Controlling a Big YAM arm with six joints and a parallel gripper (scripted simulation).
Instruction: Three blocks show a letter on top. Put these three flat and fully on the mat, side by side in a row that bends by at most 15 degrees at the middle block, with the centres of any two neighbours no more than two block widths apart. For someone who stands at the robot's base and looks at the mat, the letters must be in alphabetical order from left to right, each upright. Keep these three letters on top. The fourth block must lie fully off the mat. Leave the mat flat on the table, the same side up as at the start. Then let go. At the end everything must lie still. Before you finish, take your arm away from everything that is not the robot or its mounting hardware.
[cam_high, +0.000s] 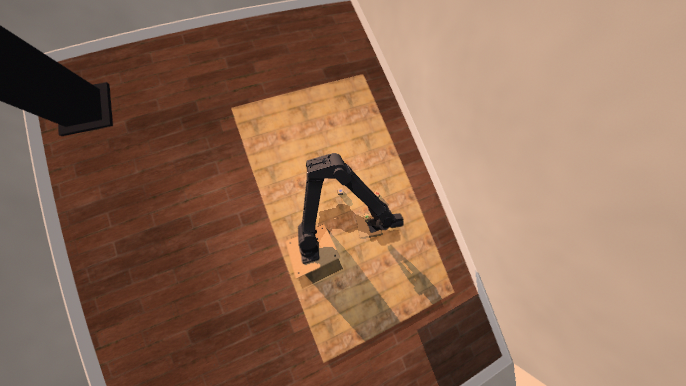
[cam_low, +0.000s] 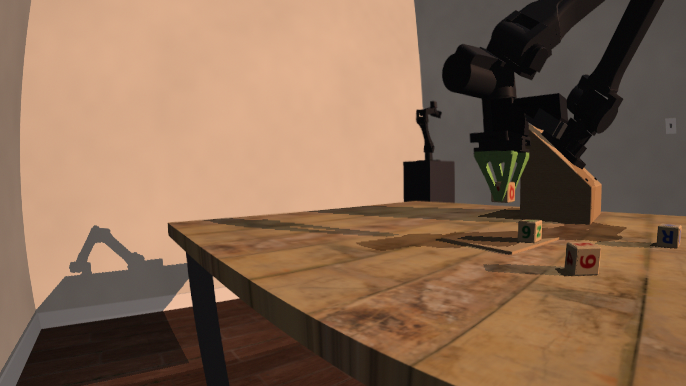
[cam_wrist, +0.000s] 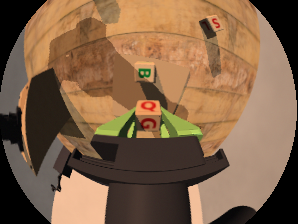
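My gripper (cam_low: 504, 194) (cam_wrist: 148, 110) is shut on a block (cam_low: 510, 192) (cam_wrist: 148, 106) and holds it above the table, near the mat. A red G faces the palm; a red Q is on a side. The thin mat (cam_low: 530, 247) (cam_wrist: 172, 75) lies flat. A block with a green B on top (cam_wrist: 145, 72) (cam_low: 528, 231) stands on it. A block with a red S (cam_wrist: 215, 23) (cam_low: 582, 260) stands off the mat. A block with a blue R on one side (cam_low: 668, 236) (cam_high: 340, 191) also stands off the mat; its top is too small to read.
The wooden base stand (cam_high: 295, 257) (cam_low: 555, 192) carries the arm at one long edge of the table (cam_high: 310, 125) (cam_low: 400, 290). The arm hides part of the block area in the top view. Arm shadows lie across the mat and the table.
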